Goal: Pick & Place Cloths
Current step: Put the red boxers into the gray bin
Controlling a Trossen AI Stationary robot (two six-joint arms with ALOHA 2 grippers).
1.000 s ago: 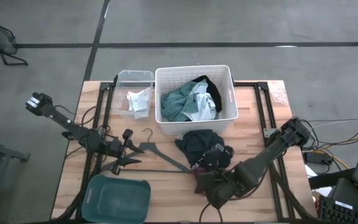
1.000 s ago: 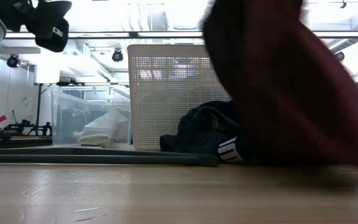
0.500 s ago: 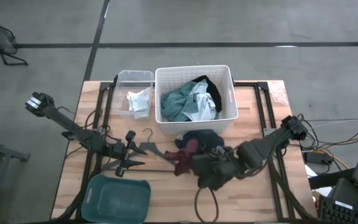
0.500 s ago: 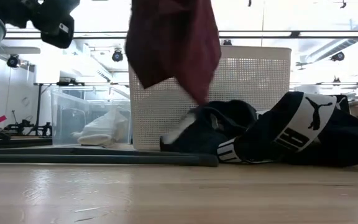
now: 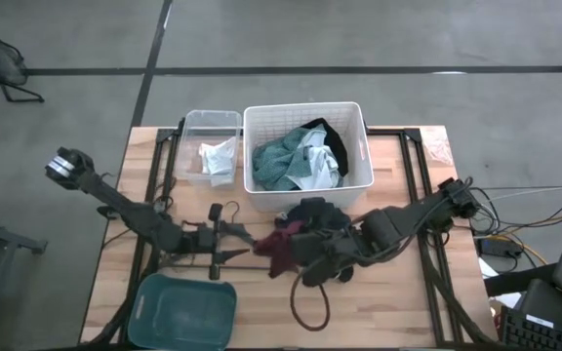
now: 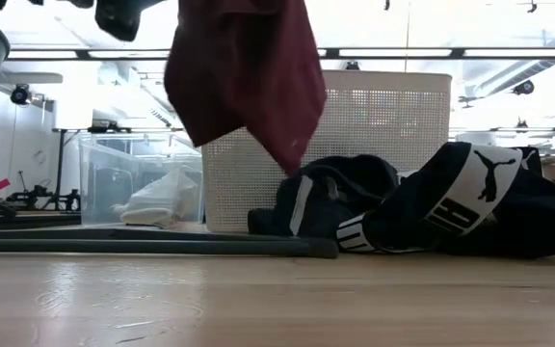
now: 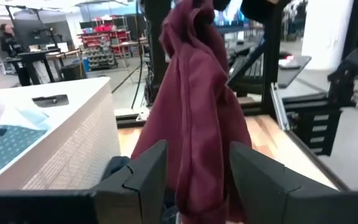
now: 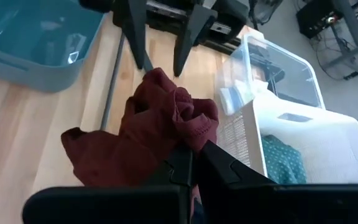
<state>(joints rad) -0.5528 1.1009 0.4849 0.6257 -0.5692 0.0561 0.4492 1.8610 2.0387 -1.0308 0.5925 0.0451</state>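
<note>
- Low view: maroon cloth (image 6: 249, 72) hanging above table (image 6: 277, 299), soft, light, floppy.
- Pinched at bunched top by right gripper (image 8: 188, 163).
- Left gripper (image 7: 194, 165) part open, just beside cloth.
- Best grabbed at bunched folds.

The basket (image 5: 307, 117) stands at the counter's (image 5: 398, 302) far edge, a clear bin (image 5: 210, 146) left of it. A garment (image 5: 315, 216) lies before the basket; a tub (image 5: 185, 310) sits near-left.

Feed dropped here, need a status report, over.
Right hand shut on maroon cloth, hanging above table. Left hand open, fingers either side of it. Black cloth below.
</note>
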